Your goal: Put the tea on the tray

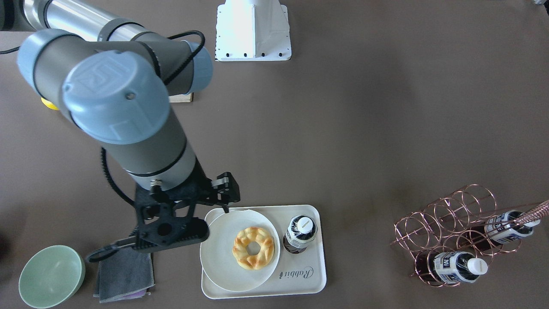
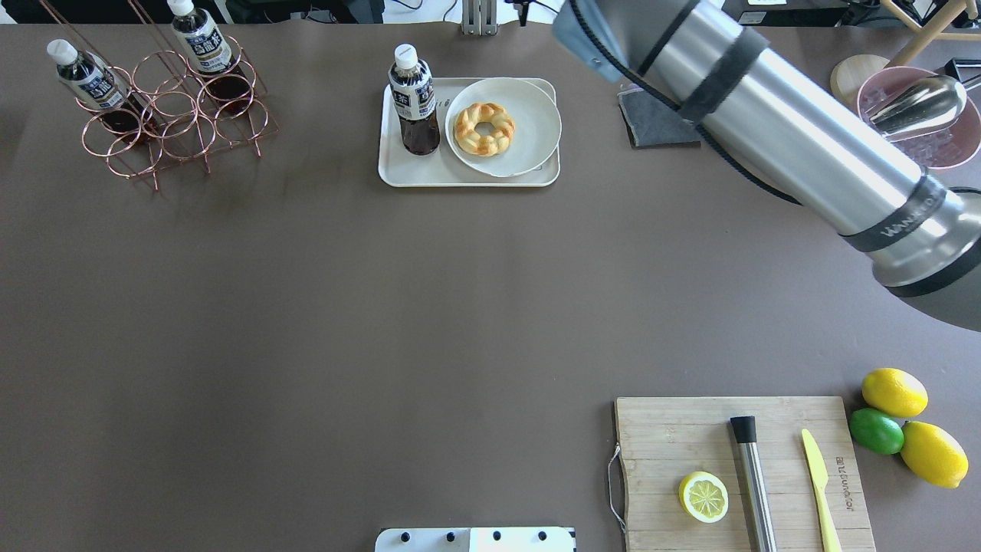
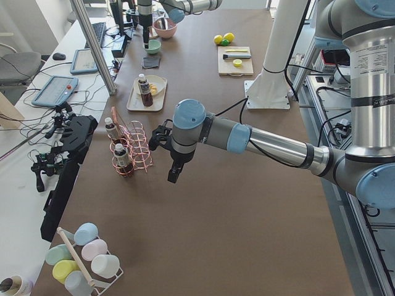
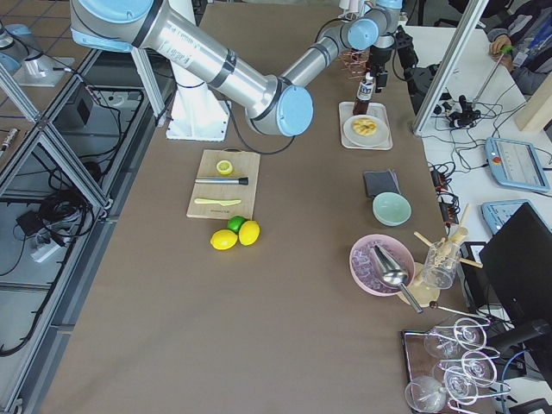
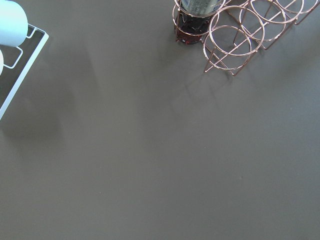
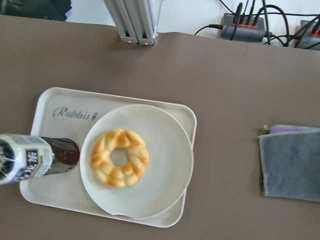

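"Tea [image 1: 300,234] first: where is it?"

"Upright on the tray [image 1: 300,274], cap up, at the end with the grey lettering, just beside the round plate [image 1: 218,257]. Its base sits inside the raised rim, on the side nearer the wire rack [image 2: 178,115]."

"Why that end?"

"The plate with the bread ring [image 1: 253,248] fills most of the tray and reaches the rim on the other side. The strip by the lettering is the only bare floor. I judge that a narrow bottle fits there standing on its base, and would not fit lying down."

"And the right end effector [image 1: 225,195]?"

"It hangs over the tray's opposite end, by the plate's rim, apart from the bottle. Only one finger shows from the front and its wrist camera shows none, so I cannot tell whether the jaws are apart or together."

"The left end effector [image 3: 174,169]?"

"It shows only from the table's end, above bare tabletop [image 2: 460,307] near the rack, where two like bottles [image 2: 88,77] sit in the rings. I cannot tell its state either."

"How far along, then?"

"The placing looks done to me, since the bottle stands by itself and neither end effector touches it. It is tall and narrow, though, so a knock from the right arm could tip it onto the plate."
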{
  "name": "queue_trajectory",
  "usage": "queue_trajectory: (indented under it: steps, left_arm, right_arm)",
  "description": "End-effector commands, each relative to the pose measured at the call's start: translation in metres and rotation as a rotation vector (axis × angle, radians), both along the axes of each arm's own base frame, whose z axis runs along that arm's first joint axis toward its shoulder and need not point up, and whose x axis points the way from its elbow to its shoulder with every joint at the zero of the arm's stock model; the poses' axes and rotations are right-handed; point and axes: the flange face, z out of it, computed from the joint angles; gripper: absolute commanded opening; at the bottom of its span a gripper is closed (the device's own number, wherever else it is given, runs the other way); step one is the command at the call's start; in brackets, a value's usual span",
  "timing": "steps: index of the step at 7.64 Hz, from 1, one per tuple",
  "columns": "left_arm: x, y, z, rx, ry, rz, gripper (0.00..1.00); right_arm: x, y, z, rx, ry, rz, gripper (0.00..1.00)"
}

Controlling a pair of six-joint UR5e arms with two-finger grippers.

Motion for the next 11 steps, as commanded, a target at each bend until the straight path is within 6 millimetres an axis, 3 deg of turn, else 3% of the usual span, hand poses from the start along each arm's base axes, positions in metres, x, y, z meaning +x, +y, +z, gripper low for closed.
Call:
queue_trajectory:
  steps: [1,2,3,4,5,7,8,9,11]
  left_arm:
    - [-0.005,0.002,-0.002,0.004,-0.001,-0.011,0.97]
    - [-0.015,0.004,-0.003,0.006,-0.001,-0.033,0.97]
    - [-0.018,0.005,-0.003,0.006,-0.001,-0.041,0.97]
    - [-0.019,0.014,0.007,-0.011,-0.003,-0.044,0.97]
    - [-0.019,0.018,0.01,-0.02,-0.004,-0.047,0.97]
    - [-0.019,0.026,0.008,-0.018,-0.006,-0.047,0.97]
    - [-0.02,0.04,0.019,-0.046,-0.004,-0.051,0.97]
    - [-0.03,0.052,0.034,-0.079,-0.002,-0.076,0.97]
    - [-0.03,0.07,0.059,-0.053,-0.018,-0.023,0.97]
  right_arm:
    - [0.157,0.004,0.101,0.06,0.041,-0.102,1.0]
    - [0.213,0.015,0.16,0.092,0.08,-0.155,1.0]
    - [0.286,0.022,0.226,0.129,0.114,-0.182,1.0]
    - [0.35,0.044,0.285,0.161,0.138,-0.214,1.0]
    - [0.416,0.076,0.331,0.164,0.154,-0.202,1.0]
    - [0.477,0.156,0.407,0.173,0.169,-0.23,1.0]
    - [0.499,0.189,0.439,0.155,0.167,-0.224,1.0]
    - [0.503,0.216,0.469,0.146,0.169,-0.255,1.0]
    - [0.514,0.255,0.512,0.13,0.173,-0.247,1.0]
